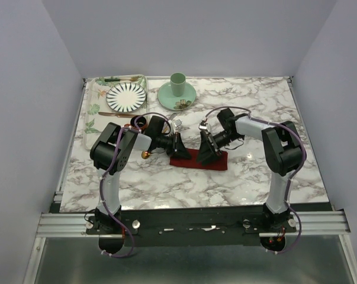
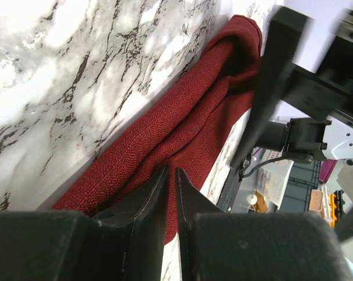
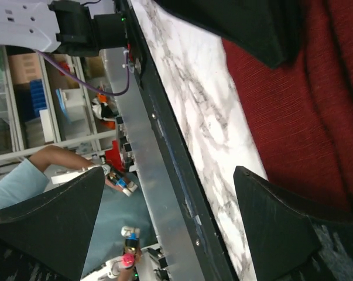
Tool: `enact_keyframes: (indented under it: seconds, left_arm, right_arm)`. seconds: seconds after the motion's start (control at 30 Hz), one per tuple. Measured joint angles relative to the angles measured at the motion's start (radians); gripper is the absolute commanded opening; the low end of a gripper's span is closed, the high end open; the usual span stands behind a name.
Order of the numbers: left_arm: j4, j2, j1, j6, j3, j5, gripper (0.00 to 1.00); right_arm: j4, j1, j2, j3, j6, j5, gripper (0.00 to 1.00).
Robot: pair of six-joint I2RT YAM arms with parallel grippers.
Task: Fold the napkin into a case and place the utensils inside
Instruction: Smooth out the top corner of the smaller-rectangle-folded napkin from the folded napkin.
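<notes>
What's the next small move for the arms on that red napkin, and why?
Probably open the left gripper and lift it off. Its jaws look pinched on the folded edge of the napkin, which lies as a narrow strip, while the right gripper stands wide open, holding nothing.

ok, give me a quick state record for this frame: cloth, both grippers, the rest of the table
napkin: folded into a narrow dark red strip, lying mid-table
left gripper: nearly closed, tips pinching the napkin's edge
right gripper: wide open at the napkin's other end, holding nothing
utensils: none visible on the exposed cloth
striped plate: on the floral tray, far left
green cup: upright on its saucer, far centre
</notes>
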Motion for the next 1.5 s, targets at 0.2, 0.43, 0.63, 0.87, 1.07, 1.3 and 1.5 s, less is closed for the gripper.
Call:
enact_keyframes:
  seconds: [0.2,0.43,0.63,0.87,1.07,1.3,1.5]
  left_arm:
    - [-0.021,0.0,0.0,0.021,0.008,0.001,0.27]
    - [0.007,-0.019,0.0,0.035,0.0,0.046,0.48]
    - [0.016,-0.166,-0.002,0.05,-0.043,0.103,0.53]
    - [0.084,-0.205,-0.016,0.032,-0.1,0.133,0.59]
    - [0.201,-0.034,0.007,-0.079,-0.119,0.159,0.6]
    - [0.21,-0.018,0.016,-0.103,-0.107,0.161,0.57]
    - [0.155,-0.016,0.019,-0.073,-0.09,0.16,0.57]
  right_arm:
    - [0.074,-0.049,0.129,-0.021,0.056,-0.043,0.99]
    - [0.09,-0.075,0.154,-0.03,0.082,-0.092,0.97]
    - [0.087,-0.078,0.165,-0.024,0.09,-0.1,0.97]
    - [0.077,-0.078,0.171,-0.016,0.09,-0.1,0.96]
    - [0.066,-0.078,0.176,-0.012,0.08,-0.1,0.96]
    - [0.019,-0.078,0.18,0.003,0.031,-0.099,0.98]
    - [-0.061,-0.079,0.057,-0.045,-0.03,-0.068,0.99]
